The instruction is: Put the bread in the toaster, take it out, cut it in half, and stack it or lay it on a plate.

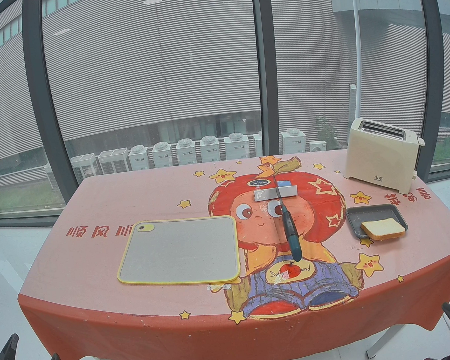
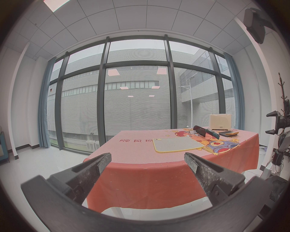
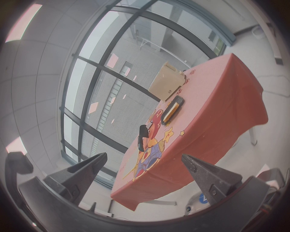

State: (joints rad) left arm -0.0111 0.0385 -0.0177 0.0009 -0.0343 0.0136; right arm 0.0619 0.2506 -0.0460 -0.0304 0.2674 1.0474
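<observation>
I find left gripper (image 2: 147, 157) and right gripper (image 3: 143, 156) wide, empty; bread (image 1: 383, 228) lies on its tray (image 1: 357, 214), right of frame, staged near the toaster (image 1: 381, 155)

A table (image 1: 108, 209) stands before me under an orange-pink cloth (image 1: 144, 325) printed with yellow stars and 1 big cartoon figure (image 1: 297, 291). Its white legs (image 1: 385, 341) rest on a pale, glossy floor (image 1: 4, 270). Behind it a tall window wall (image 2: 136, 90) in dark frames (image 1: 39, 100) looks onto a grey ribbed building (image 1: 181, 36) and a row of outdoor air-conditioning units (image 1: 186, 151). Blue-grey curtains (image 2: 45, 102) hang at both ends, beside white walls (image 2: 18, 99). Overhead, a tiled ceiling (image 2: 145, 15) carries lit panels (image 2: 54, 3).
</observation>
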